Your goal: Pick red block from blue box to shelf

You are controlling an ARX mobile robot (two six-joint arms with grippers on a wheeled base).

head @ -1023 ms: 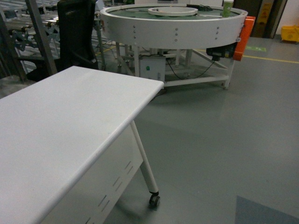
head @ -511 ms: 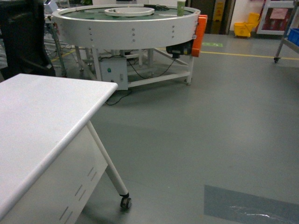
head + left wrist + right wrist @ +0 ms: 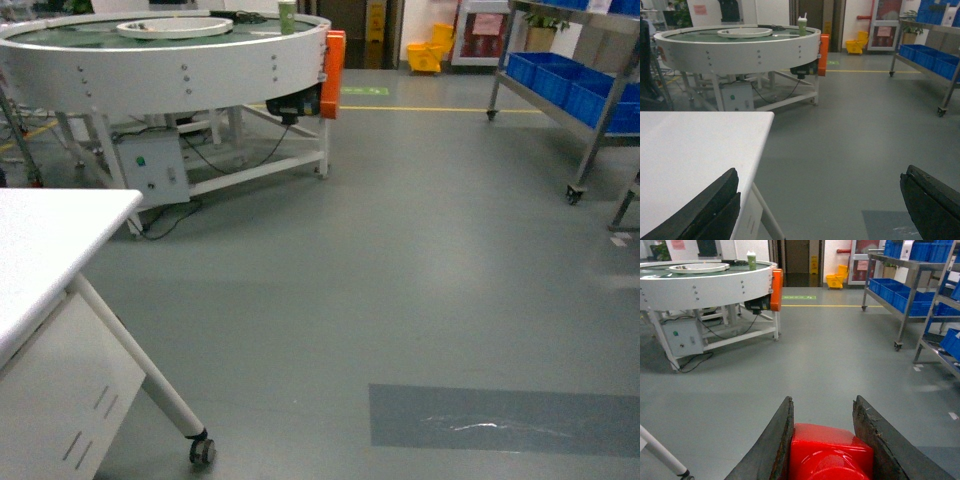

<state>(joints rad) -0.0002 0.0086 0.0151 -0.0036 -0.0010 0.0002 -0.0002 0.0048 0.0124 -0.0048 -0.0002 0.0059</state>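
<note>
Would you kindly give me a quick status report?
Right pincer shut on red block. Left pincer open, empty. Shelf ahead right, open floor between.

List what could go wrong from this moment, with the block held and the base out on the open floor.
1. The red block sits between the right pincer fingers with nothing under it; a jolt could drop it to the floor.
2. The white table corner and its castor leg are close on the left and could be clipped.
3. The shelf is off to the right, so docking may misalign.
</note>
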